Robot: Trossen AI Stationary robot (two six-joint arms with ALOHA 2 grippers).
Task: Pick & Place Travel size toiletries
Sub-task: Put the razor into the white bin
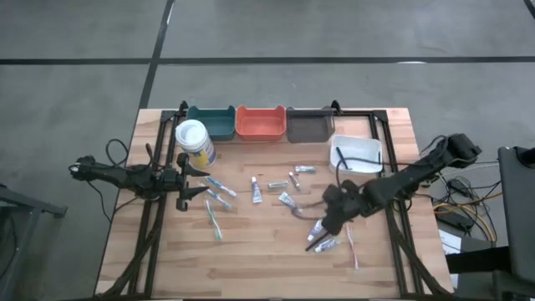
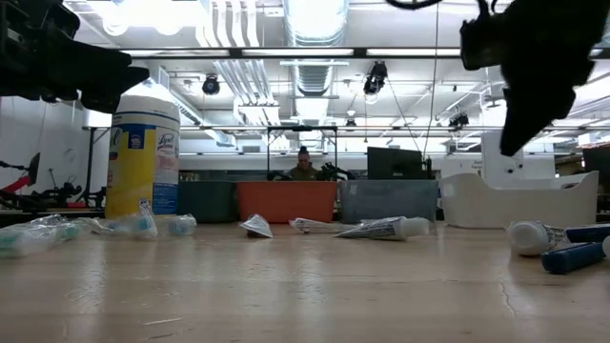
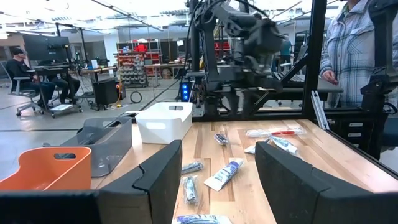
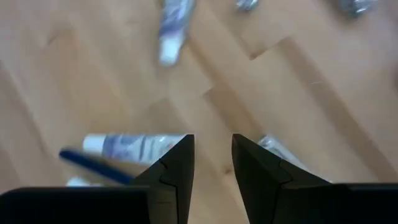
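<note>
Bins: teal, orange and grey in a row along the table's far edge; a white bin near the far right corner. All are smooth open rectangular tubs.
Canister: a round wipes canister with a white lid stands upright near the far left, just beside the left tool.
Table: pale wood planks, with a black frame along the far edge and both sides; the near strip is open wood.
Toiletries: small crinkled white tubes and slim toothbrushes lie scattered flat across the middle; more tubes and a dark blue stick sit toward the near right.
Left tool: at the left side of the table, fingers spread wide, holding nothing.
Right tool: right of centre, tilted down over the near-right cluster; fingers partly apart with bare wood between them, gripping nothing. A tube and the stick lie just beside one finger.
Person: someone in a plaid shirt stands beyond the table.
</note>
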